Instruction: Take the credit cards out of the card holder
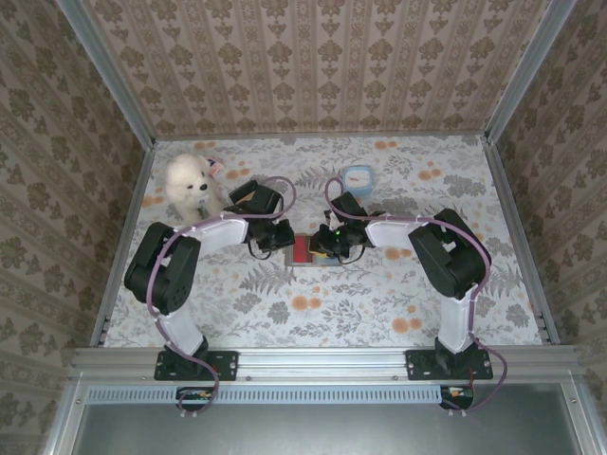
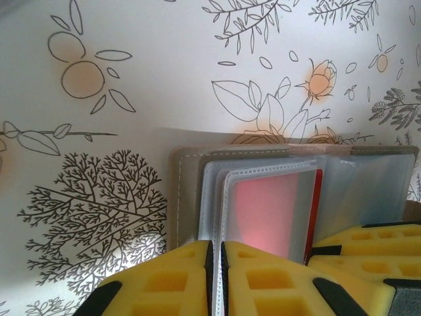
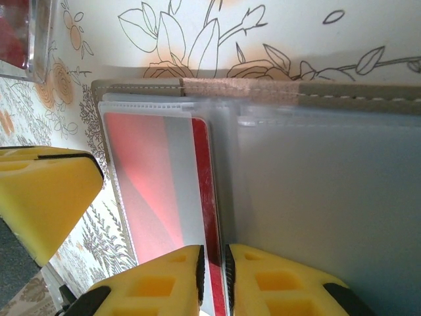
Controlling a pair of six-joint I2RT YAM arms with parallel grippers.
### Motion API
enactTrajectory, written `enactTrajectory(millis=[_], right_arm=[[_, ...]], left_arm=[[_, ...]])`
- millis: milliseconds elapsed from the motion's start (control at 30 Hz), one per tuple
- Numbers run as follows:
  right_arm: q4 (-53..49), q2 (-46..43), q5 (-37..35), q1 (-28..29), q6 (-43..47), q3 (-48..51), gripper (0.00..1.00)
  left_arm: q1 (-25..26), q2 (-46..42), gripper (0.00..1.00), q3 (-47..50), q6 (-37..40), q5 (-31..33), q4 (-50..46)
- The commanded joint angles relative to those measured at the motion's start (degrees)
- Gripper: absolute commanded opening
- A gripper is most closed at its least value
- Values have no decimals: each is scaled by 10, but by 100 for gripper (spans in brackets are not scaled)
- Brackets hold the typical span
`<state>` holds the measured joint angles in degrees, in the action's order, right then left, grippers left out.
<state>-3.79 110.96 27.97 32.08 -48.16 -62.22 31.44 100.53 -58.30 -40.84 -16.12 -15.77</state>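
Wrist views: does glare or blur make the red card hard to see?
Left wrist: the red card looks washed to pink behind the card holder's shiny clear sleeve. Right wrist: a pale diagonal glare band crosses the same card, while its edges are sharp. Top external: light is even, but the card holder is small there.

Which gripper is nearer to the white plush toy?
Left. The left gripper is at the card holder's edge nearer the plush toy; the right gripper is near the holder's middle, on the red card.

Right hand (image 3: 214,263) on red card (image 3: 148,178) (card holder (image 3: 342,92) open)
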Motion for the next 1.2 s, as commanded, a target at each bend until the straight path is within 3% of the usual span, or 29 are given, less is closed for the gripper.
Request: enactTrajectory(millis=[0, 633, 1000, 1167], right_arm=[[-8, 14, 16, -2, 10, -3, 21], [0, 19, 45, -5, 18, -6, 20], [15, 17, 54, -10, 10, -2, 10], [22, 8, 52, -13, 6, 7, 7]], left_arm=[[-1, 13, 15, -3, 9, -13, -4], [-1, 35, 10, 9, 18, -5, -18], [0, 36, 9, 10, 23, 3, -27], [0, 31, 13, 4, 23, 6, -34]])
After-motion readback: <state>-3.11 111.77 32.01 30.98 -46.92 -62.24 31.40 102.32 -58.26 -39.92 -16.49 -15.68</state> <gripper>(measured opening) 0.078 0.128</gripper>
